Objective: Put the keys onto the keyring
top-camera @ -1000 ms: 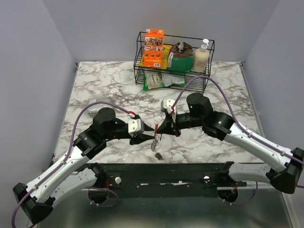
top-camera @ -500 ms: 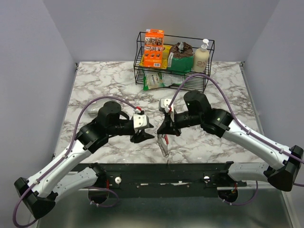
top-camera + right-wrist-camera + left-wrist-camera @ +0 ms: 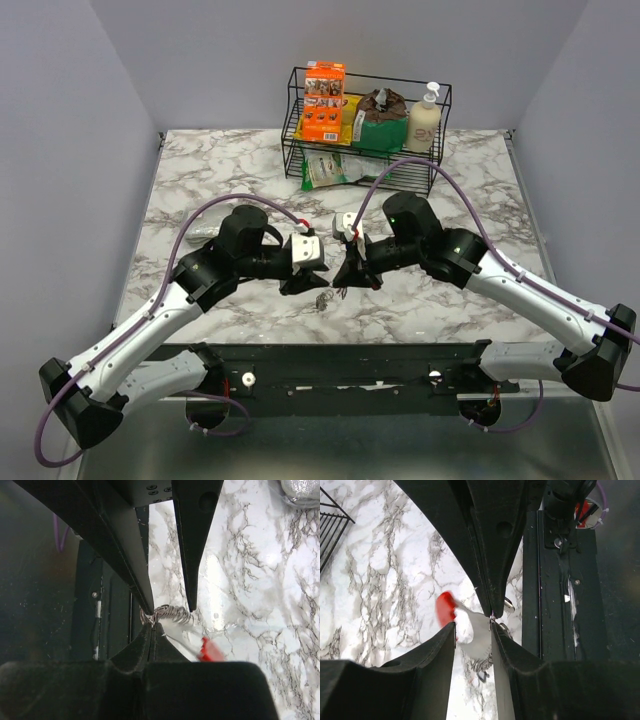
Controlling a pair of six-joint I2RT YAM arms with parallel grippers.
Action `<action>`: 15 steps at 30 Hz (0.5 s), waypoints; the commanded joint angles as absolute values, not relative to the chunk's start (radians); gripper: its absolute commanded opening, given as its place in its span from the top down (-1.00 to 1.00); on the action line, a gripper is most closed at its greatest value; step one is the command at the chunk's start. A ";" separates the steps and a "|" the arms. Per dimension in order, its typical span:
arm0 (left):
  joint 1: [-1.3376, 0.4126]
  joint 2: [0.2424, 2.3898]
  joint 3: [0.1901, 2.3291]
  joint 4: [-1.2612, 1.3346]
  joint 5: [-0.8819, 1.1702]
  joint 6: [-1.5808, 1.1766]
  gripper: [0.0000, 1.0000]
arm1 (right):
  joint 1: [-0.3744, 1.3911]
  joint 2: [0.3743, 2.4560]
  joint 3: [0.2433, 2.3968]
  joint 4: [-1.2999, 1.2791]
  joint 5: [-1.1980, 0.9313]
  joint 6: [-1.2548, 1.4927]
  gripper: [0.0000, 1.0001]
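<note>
Near the 6 o'clock edge of the white marble-patterned table [image 3: 200, 180], tip to tip: black two-finger left gripper [image 3: 303, 285] at 9 o'clock, black two-finger right gripper [image 3: 343, 278] at 3 o'clock.

Left jaws parted. In the right wrist view, coiled silver wire keyring [image 3: 170, 613] spanning the gap from one fingertip to the other; pressed on it or merely around it, cannot tell.

Right jaws pressed tight together, tips touching the near end of that coil; wire nipped between them or not, too fine to tell.

Trailing from the coil toward 4 o'clock in that view, a pale strap ending in a small red plastic tag [image 3: 210, 650].

In the top view, just at 6 o'clock of the meeting tips, the same coiled silver wire keyring [image 3: 320, 299], well above the marble.

At 12 o'clock on the table, well apart, a black wire basket [image 3: 293, 120] holding an orange carton [image 3: 324, 100] and a cream pump bottle [image 3: 424, 118]. Just at its 6 o'clock, a green packet [image 3: 335, 170].
</note>
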State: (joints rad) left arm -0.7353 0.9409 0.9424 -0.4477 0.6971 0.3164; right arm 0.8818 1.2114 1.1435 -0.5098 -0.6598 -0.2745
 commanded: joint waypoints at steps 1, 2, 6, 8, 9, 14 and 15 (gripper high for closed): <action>-0.739 0.948 0.976 -0.468 0.756 0.341 0.16 | 0.879 1.209 1.174 -0.511 -0.678 -0.290 0.99; -0.739 0.948 0.976 -0.469 0.764 0.342 0.16 | 0.880 1.209 1.173 -0.509 -0.678 -0.290 0.99; -0.739 0.959 0.974 -0.472 0.785 0.351 0.22 | 0.881 1.209 1.173 -0.506 -0.680 -0.290 0.99; -0.739 0.969 0.974 -0.471 0.791 0.351 0.32 | 0.879 1.210 1.173 -0.505 -0.680 -0.288 0.99; -0.739 0.971 0.973 -0.469 0.795 0.353 0.35 | 0.879 1.210 1.173 -0.505 -0.680 -0.288 0.99; -0.739 0.992 0.974 -0.466 0.798 0.357 0.45 | 0.879 1.210 1.173 -0.503 -0.675 -0.290 0.99; -0.739 0.996 0.976 -0.466 0.801 0.359 0.49 | 0.879 1.207 1.173 -0.503 -0.675 -0.288 0.99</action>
State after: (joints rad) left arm -0.7353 0.9813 0.9424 -0.4580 0.7628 0.3420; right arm 0.8818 1.2114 1.1435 -0.5121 -0.6598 -0.2817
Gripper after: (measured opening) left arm 0.280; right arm 0.013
